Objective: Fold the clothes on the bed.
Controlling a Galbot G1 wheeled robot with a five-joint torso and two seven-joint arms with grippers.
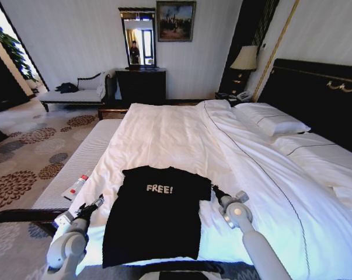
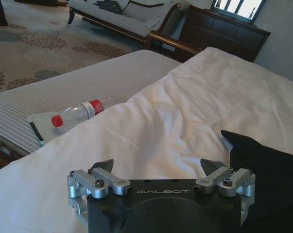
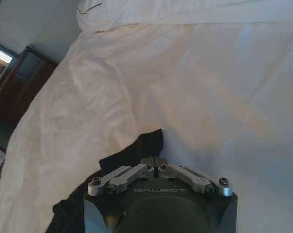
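Note:
The clothes (image 1: pixel 155 213), a black T-shirt with white "FREE!" lettering, lie spread flat on the white duvet at the foot of the bed (image 1: pixel 269 175). My left gripper (image 1: pixel 94 205) hovers open just off the shirt's left sleeve. In the left wrist view its fingers (image 2: pixel 101 168) stand wide apart over the duvet, with the black sleeve (image 2: pixel 267 165) to one side. My right gripper (image 1: pixel 216 191) rests at the right sleeve's edge. In the right wrist view the right gripper (image 3: pixel 153 161) has its tips pressed together on the black sleeve (image 3: pixel 134 150).
A plastic bottle with a red cap (image 1: pixel 76 185) (image 2: pixel 78 114) lies on the striped bench (image 1: pixel 76 163) beside the bed's left edge. Pillows (image 1: pixel 272 119) lie at the headboard. A chaise longue (image 1: pixel 76 93) and a dark dresser (image 1: pixel 140 84) stand against the far wall.

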